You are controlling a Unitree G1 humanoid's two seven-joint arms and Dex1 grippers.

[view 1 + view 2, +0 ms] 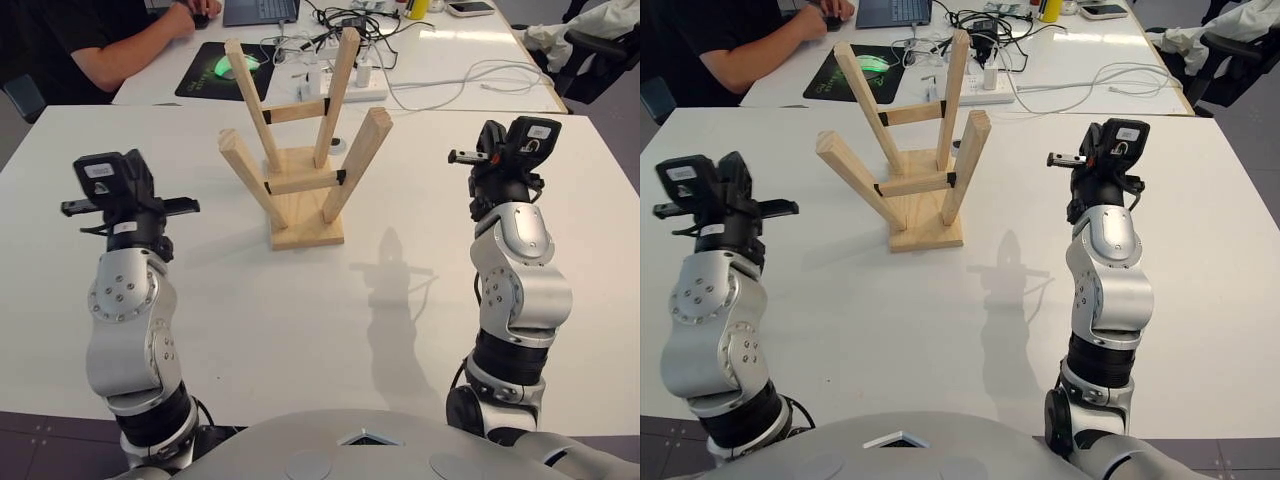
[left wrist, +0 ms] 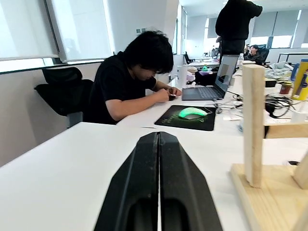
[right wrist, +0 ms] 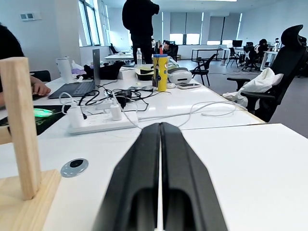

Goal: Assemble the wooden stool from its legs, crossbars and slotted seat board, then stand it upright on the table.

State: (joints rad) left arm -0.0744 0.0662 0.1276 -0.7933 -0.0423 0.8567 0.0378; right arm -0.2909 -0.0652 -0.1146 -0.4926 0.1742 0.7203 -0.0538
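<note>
- Although its legs [image 1: 340, 90], crossbars [image 1: 305, 182] and seat board [image 1: 308, 230] are already joined, the wooden stool [image 1: 300, 165] sits upside down near the middle of the white table [image 1: 300, 340]. The seat board lies flat on the surface, and the legs point up and splay outward.
- Counted: four legs, two crossbars in sight, one seat board.
- The stool lies between the two arms, ahead of each and inward. The left gripper [image 2: 159, 142] is off to its left and the right gripper [image 3: 160, 130] off to its right, both well apart from the wood. Neither looks clearly nearer.
- Both grippers have their fingers pressed together and hold nothing.
- Assembly looks complete. What appears left is turning the stool over onto its feet, which would need the fingers spread first.
</note>
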